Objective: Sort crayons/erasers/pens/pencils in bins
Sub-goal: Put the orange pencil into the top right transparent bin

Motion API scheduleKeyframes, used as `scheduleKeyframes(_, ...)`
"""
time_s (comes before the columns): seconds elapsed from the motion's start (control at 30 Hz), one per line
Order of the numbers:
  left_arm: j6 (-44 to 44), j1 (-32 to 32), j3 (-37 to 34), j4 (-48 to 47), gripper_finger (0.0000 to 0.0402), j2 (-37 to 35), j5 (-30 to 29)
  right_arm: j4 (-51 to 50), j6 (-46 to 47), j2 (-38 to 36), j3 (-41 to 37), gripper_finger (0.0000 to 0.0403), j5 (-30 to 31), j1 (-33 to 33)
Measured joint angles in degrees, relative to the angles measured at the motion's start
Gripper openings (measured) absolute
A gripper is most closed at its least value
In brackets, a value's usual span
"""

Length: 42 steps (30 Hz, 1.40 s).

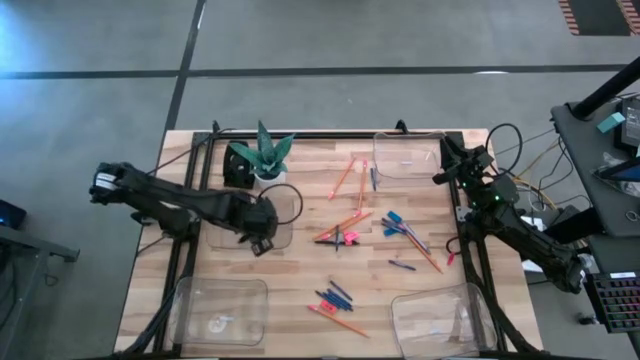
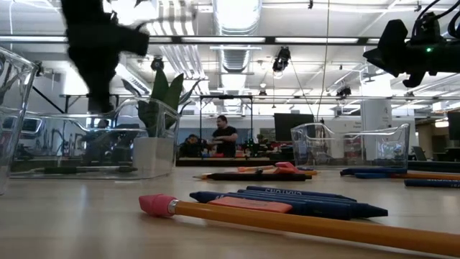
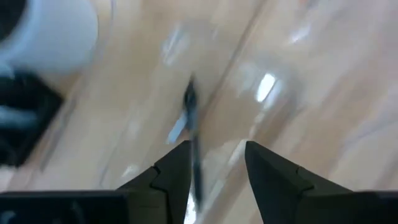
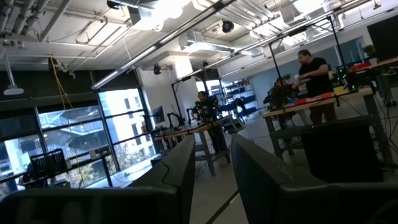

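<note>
Bins: 4 clear trays [image 1: 407, 156], one per table corner; far-left one sits beside the plant pot [image 1: 262, 160].
Left gripper [image 1: 260, 238]: over far-left bin, fingers apart, nothing clamped; a dark pen [image 3: 190, 118] lies below them in the bin.
Right gripper [image 1: 447, 172]: up off the table at the right edge, fingers a narrow gap apart, holding nothing.
Pencils: approx 5 orange/red sticks [image 1: 345, 177] loose mid-table (some overlap, count unsure).
Erasers: 1 pink-orange block [image 2: 250, 205] seen lying on blue sticks, nr front.
Surface: pale wood table [image 1: 300, 290].
Room: workshop w/ benches, 2 people [image 2: 224, 136] standing far back.
</note>
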Motion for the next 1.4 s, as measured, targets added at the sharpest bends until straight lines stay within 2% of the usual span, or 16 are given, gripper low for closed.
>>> scheduleKeyframes(0.2, 0.74, 0.03, 7.73, 10.54, 0.0137, 0.00, -13.37, 0.00, 0.01, 0.00, 0.00, 0.0095, 0.00, -0.02)
scheduleKeyframes(0.33, 7.64, 0.18, 8.03, 20.37, 0.0137, 0.02, -16.91, 0.00, 0.02, 0.00, 0.00, 0.0095, 0.00, -0.02)
scheduleKeyframes(0.47, 14.61, 0.66, 6.97, 30.90, 0.0137, 1.21, -17.33, 0.02, 0.02, 0.00, -0.02, 0.0095, 0.00, 0.00)
scheduleKeyframes(0.57, 17.93, 0.66, 6.88, 34.47, 0.0137, 3.18, -17.35, 0.02, -0.03, 0.00, 0.00, 0.0095, 0.00, 0.01)
scheduleKeyframes(0.83, 18.02, 0.63, 6.76, 34.80, 0.0137, 7.66, -17.30, 0.51, 0.03, 0.00, -0.01, 0.0095, 0.00, 0.00)
scheduleKeyframes(1.03, 16.52, 0.55, 6.60, 35.12, 0.0137, 8.50, -17.28, 6.46, 0.46, -0.09, -0.02, 0.0095, 0.00, 0.01)
scheduleKeyframes(1.23, 16.55, 0.57, 6.60, 35.45, 0.0137, 8.66, -17.36, 6.27, 16.31, -0.02, -0.02, 0.0095, -0.46, 0.01)
scheduleKeyframes(1.4, 17.10, 0.70, 6.60, 35.46, 0.0137, 8.66, -17.41, 6.40, 18.09, -0.02, -0.02, 0.0095, 0.04, 0.01)
